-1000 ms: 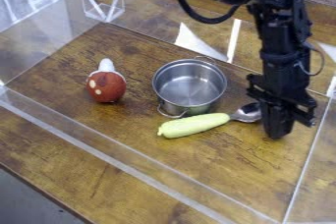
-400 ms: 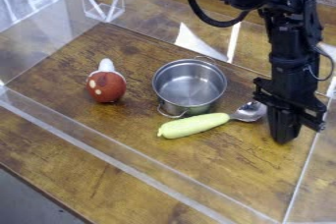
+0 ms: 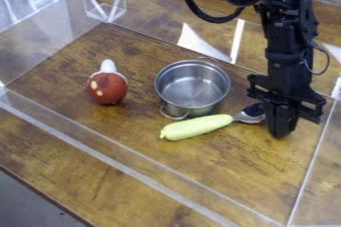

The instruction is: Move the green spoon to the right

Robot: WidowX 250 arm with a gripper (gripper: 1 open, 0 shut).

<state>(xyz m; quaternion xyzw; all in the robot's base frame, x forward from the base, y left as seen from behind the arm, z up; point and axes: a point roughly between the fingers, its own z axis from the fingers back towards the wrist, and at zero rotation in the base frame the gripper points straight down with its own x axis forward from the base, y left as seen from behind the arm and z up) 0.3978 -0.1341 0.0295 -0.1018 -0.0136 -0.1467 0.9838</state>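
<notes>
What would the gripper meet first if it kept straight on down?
Likely the wooden table, just beside the silver spoon head; depth is unclear, so it might graze the spoon head instead.

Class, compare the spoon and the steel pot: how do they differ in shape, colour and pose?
The spoon is long and slim, while the steel pot is round and hollow. The spoon has a pale green handle, whereas the pot is shiny silver all over. The spoon lies flat along the tabletop; the pot stands upright with its open mouth facing up. Both rest on the wooden table, and both have a handle.
</notes>
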